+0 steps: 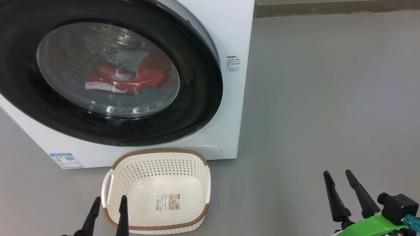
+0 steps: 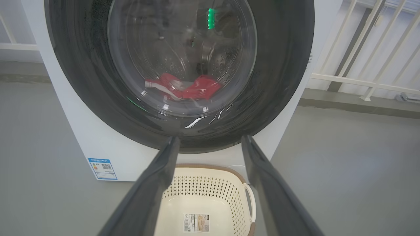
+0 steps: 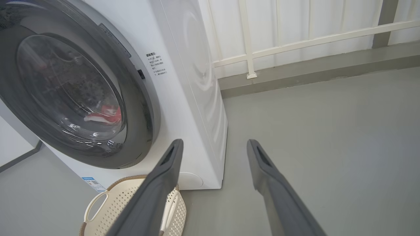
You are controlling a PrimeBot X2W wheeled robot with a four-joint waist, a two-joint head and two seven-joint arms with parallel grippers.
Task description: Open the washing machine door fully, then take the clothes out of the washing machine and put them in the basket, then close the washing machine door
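Note:
The white washing machine (image 1: 226, 29) stands before me with its round black-rimmed door (image 1: 200, 98) against the front. Through the glass I see red clothes (image 1: 131, 77) with white trim low in the drum, also red clothes (image 2: 193, 88) in the left wrist view. The cream basket (image 1: 157, 157) with a brown rim sits on the floor right below the door, empty but for a sticker. My left gripper (image 1: 110, 200) is open at the basket's near left corner. My right gripper (image 1: 338, 174) is open over bare floor at the lower right, apart from everything.
Grey floor (image 1: 328, 98) stretches to the right of the machine. A white railing (image 3: 295, 36) on a low grey kerb runs behind it. A blue label (image 1: 66, 160) sits on the machine's lower left front.

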